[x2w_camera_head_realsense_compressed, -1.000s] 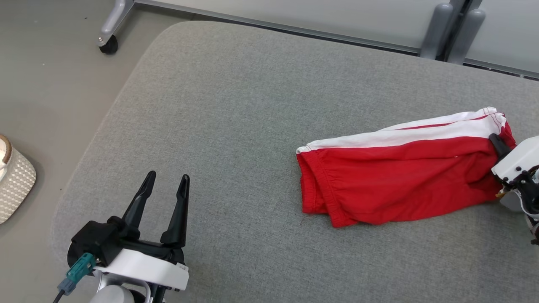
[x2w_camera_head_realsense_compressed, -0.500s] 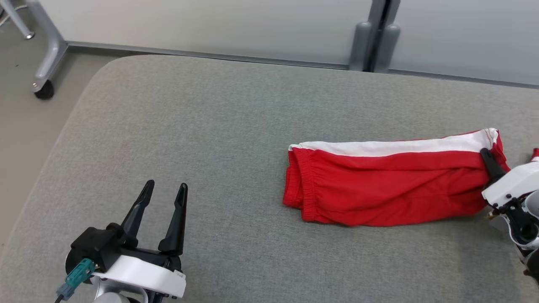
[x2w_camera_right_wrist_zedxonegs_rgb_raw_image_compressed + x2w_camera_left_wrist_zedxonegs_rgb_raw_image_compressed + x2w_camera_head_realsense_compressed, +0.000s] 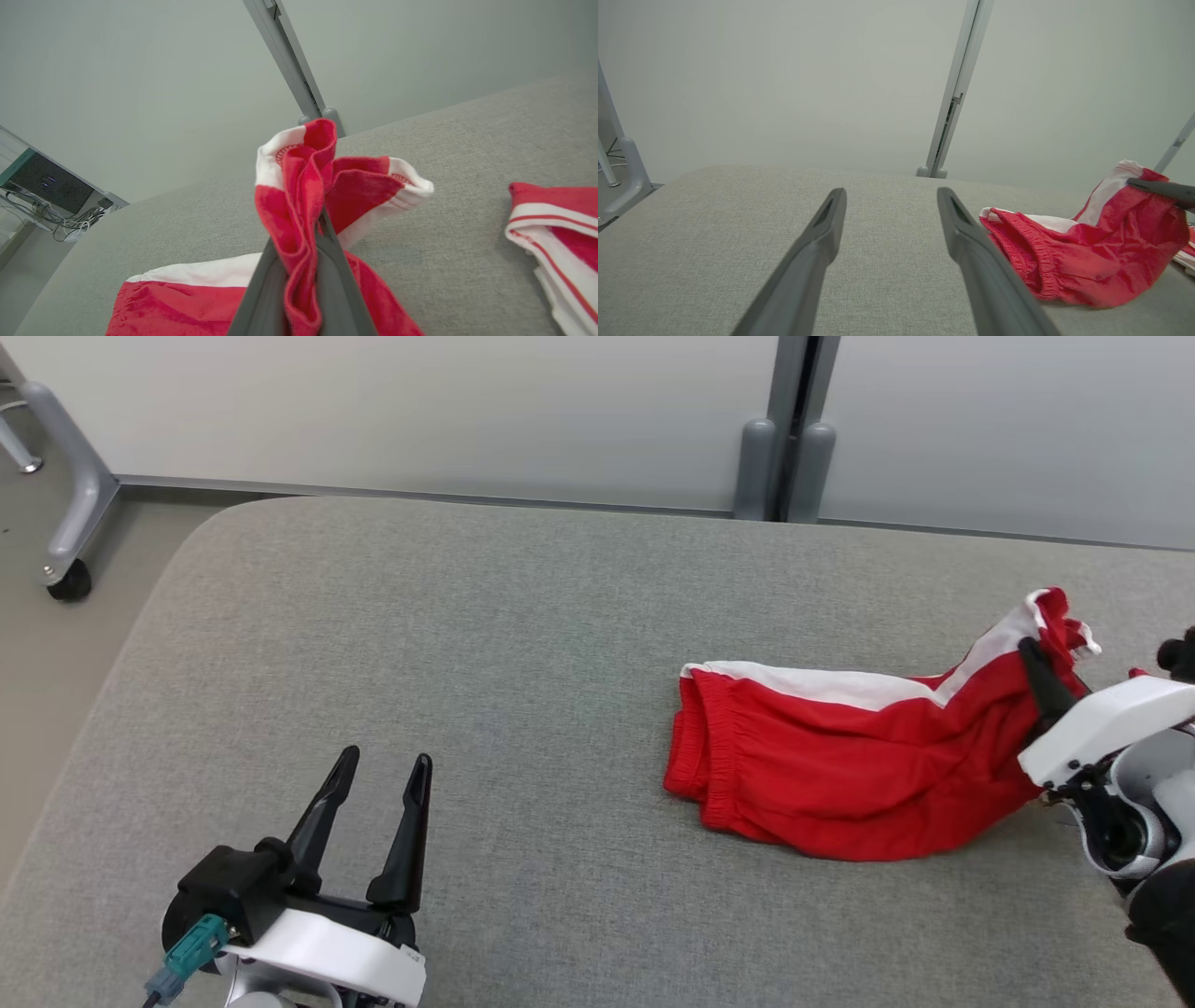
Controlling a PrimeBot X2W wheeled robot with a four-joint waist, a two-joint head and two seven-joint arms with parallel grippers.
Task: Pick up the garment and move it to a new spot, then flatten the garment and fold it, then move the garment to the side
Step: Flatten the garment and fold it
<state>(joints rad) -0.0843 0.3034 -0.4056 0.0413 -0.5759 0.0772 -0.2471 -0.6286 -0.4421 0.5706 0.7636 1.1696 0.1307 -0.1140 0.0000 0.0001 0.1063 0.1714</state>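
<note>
The garment (image 3: 840,775) is a pair of red shorts with a white side stripe, lying on the grey padded table (image 3: 467,644) at the right. My right gripper (image 3: 1034,655) is shut on the garment's right end and holds that end bunched up above the table; the waistband end still rests on the surface. In the right wrist view the cloth (image 3: 299,186) rises from between the closed right gripper (image 3: 321,215). My left gripper (image 3: 386,758) stands open and empty at the lower left, well apart from the garment (image 3: 1087,252). The left wrist view shows the left gripper (image 3: 892,193) spread wide.
A second folded red-and-white cloth (image 3: 556,219) lies on the table right of the held end. A pale partition wall with a grey post (image 3: 784,467) runs behind the table. A frame leg with a caster (image 3: 70,583) stands on the floor at the far left.
The head camera has shifted. My right gripper has raised the garment's right end off the table, so the cloth now bunches and slopes upward. The left gripper stays open.
</note>
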